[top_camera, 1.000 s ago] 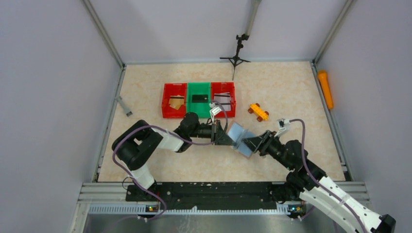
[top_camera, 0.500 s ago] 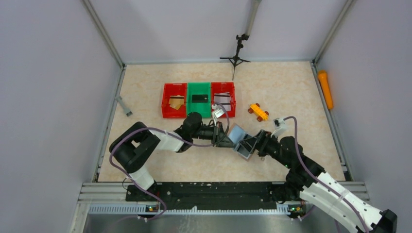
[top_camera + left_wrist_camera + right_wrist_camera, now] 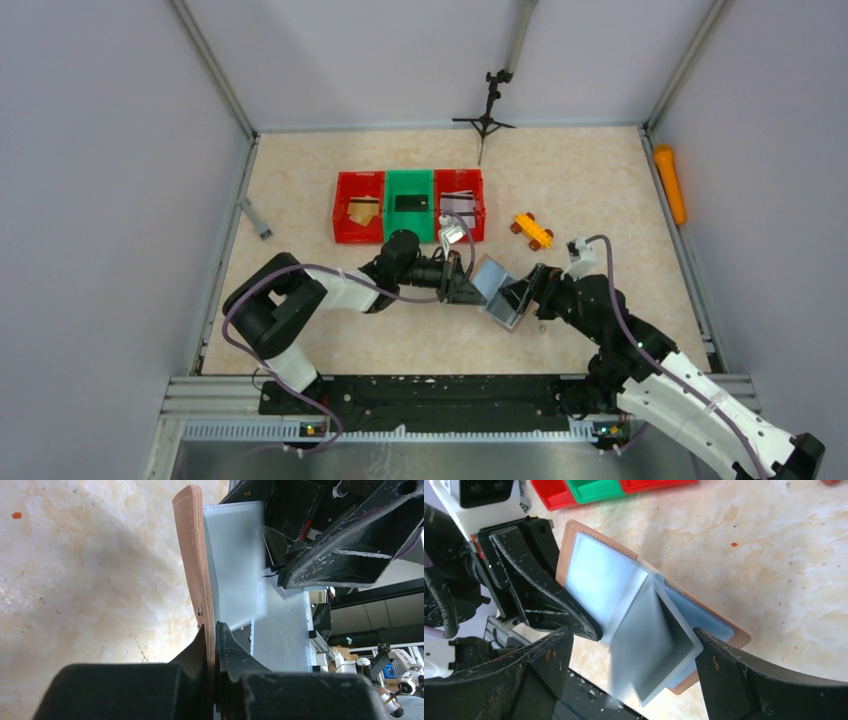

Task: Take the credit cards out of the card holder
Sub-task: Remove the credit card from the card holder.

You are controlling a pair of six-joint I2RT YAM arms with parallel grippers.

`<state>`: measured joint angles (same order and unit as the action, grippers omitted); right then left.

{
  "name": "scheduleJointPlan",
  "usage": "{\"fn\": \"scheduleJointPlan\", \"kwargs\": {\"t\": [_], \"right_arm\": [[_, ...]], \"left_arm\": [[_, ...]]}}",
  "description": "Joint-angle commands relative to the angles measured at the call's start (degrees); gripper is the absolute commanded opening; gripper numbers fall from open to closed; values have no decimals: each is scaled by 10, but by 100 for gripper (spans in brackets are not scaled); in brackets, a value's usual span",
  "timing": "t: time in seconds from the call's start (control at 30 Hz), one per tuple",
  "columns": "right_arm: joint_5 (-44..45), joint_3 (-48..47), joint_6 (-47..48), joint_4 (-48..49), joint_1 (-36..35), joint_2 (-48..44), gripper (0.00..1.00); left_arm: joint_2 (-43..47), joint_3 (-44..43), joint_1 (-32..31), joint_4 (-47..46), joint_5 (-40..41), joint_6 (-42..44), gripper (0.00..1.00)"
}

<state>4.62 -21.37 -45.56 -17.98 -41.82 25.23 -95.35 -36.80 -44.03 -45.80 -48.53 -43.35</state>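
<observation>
Tan leather-like skin, stitched at the rim, with frosted grey-blue plastic sleeves inside: that is the card holder [image 3: 497, 290], held up opened just right of centre in the top view, below the row of red and green bins [image 3: 386, 205]. Your left gripper [image 3: 462, 285] is clamped tight on the edge of one cover. In the left wrist view both fingers press flat against the leather, and that flap shows edge-on above the table [image 3: 600, 180]. Your right gripper [image 3: 528, 296] is spread wide and has hold of nothing. In the right wrist view its fingers sit at lower left and lower right with a loose sleeve leaf [image 3: 651, 655] standing between them, touching neither as far as I can tell.

Expect the holder to be light, floppy at the fold, and likely to swing if pulled from one side only; the pinch on the cover is what steadies it. The sleeves look thin, slick and bendy. Several credit cards [image 3: 411, 202] already lie in the bins: tan-gold, black, and white-grey with a dark stripe. A pale blue face shows in the pocket on the lower flap in the right wrist view. It may be another card, though I cannot be certain. If it is, expect it to be stiff, smooth and prone to slip, so take it by an exposed edge rather than squeezing the plastic around it.

No brand, label or lettering is readable anywhere.
</observation>
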Motion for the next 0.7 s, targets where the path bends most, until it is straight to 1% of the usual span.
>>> {"fn": "scheduleJointPlan", "kwargs": {"t": [0.0,0.2,0.33,0.43,0.57,0.67], "right_arm": [[35,-39,35,-52,4,4,91],[24,-62,39,-64,4,39,91],[58,-90,42,-116,4,51,94],[77,-100,40,-142,4,39,95],[45,-88,29,-127,4,2,86],[10,-64,10,-94,4,-13,84]], "left_arm": [[22,-22,-3,-22,-4,10,0],[19,-25,-3,-9,2,15,0],[27,-23,-3,5,13,25,0],[34,-21,-2,10,19,30,0],[36,-19,-2,5,19,26,0],[36,-14,-1,-13,14,17,0]]}}
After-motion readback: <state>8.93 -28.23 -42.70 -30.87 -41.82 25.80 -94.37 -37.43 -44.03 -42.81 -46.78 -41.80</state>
